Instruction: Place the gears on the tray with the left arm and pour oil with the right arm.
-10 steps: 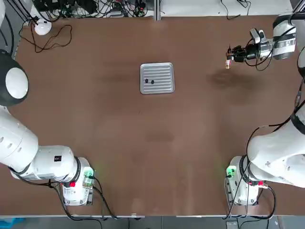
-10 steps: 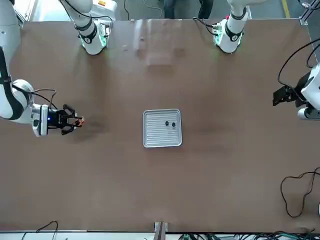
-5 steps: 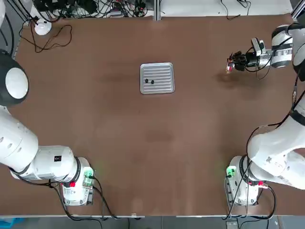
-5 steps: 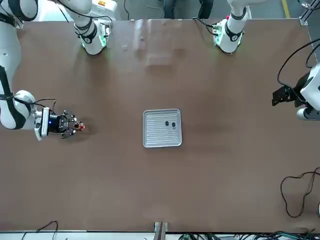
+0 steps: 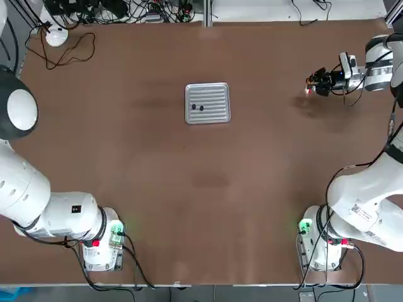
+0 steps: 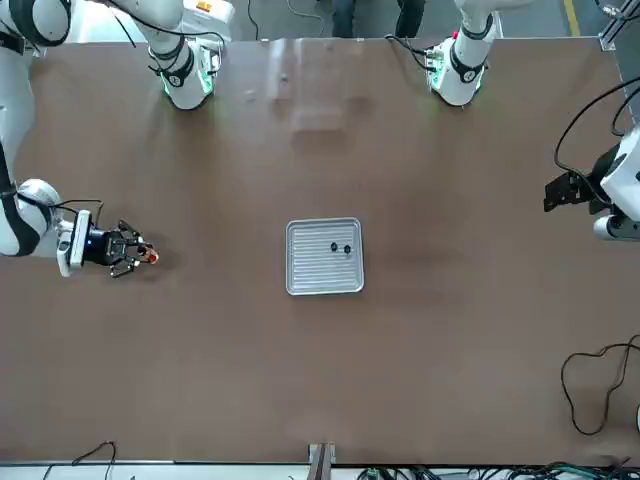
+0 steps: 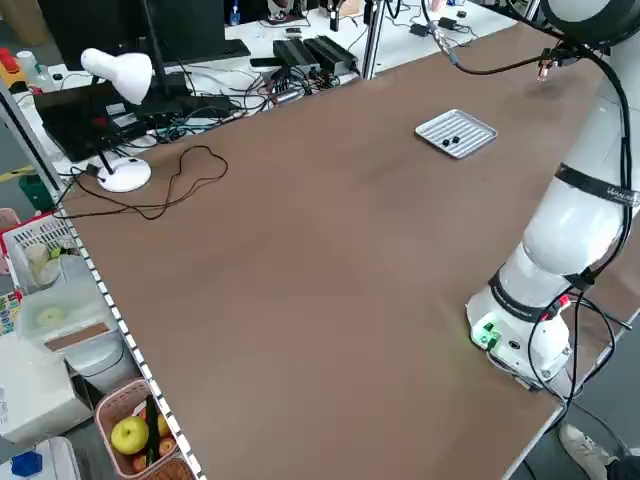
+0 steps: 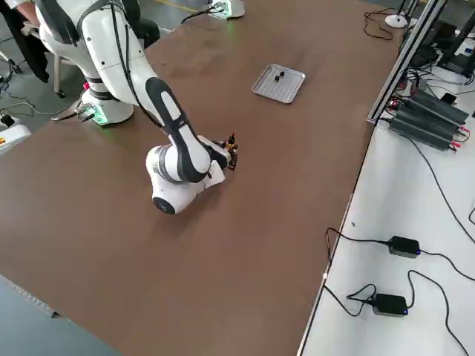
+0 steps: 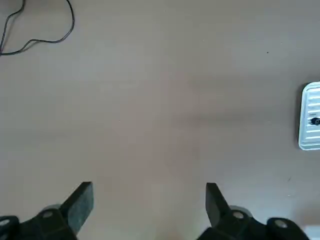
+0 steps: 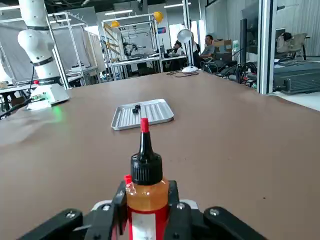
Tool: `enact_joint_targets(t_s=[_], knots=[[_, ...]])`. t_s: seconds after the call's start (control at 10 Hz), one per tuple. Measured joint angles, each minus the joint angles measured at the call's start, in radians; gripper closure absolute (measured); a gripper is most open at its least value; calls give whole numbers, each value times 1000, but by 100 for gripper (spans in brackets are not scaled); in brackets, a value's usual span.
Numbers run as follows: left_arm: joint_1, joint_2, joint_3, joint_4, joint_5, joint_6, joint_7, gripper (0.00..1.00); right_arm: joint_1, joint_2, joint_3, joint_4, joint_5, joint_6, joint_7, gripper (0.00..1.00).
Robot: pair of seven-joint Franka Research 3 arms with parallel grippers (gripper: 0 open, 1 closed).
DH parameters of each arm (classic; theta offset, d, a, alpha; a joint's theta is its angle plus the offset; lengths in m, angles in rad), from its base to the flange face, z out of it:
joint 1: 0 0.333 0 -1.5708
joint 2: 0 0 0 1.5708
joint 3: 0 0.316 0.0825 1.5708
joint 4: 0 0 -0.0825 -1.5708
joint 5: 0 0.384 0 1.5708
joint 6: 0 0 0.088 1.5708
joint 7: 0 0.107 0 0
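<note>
Right gripper [image 5: 313, 85], upper right of the top view, jaws clamped on the oil bottle [image 10: 145, 192], upright with red nozzle up, low over the bench [image 5: 208, 189]. Left gripper [image 9: 149, 200] at far left, jaws spread wide, holding nothing. Both gears [image 5: 197, 107] lie on the tray [image 5: 214, 95], upper centre, well apart from both grippers.

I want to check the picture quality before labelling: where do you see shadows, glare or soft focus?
Top view: a soft shadow lies on the table below the right gripper. Front view: pale glare on the table near the arm bases. Right wrist view: the oil bottle is sharp, the room behind softer. Left wrist view: the tray is cut by the edge.
</note>
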Motion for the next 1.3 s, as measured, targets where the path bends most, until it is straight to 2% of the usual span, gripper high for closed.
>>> enact_joint_targets(t_s=[0.5,0.8,1.2,1.3], knots=[[0,0,0,0,0,0,0,1,0,80,7,32,0,-38,-98,66],[0,0,-1,0,0,0,0,1,0,96,7,49,0,-39,-101,65],[0,0,-2,0,0,0,0,1,0,112,9,64,1,-44,-101,58],[-1,0,-3,0,0,0,0,1,0,112,9,67,1,-45,-100,53]])
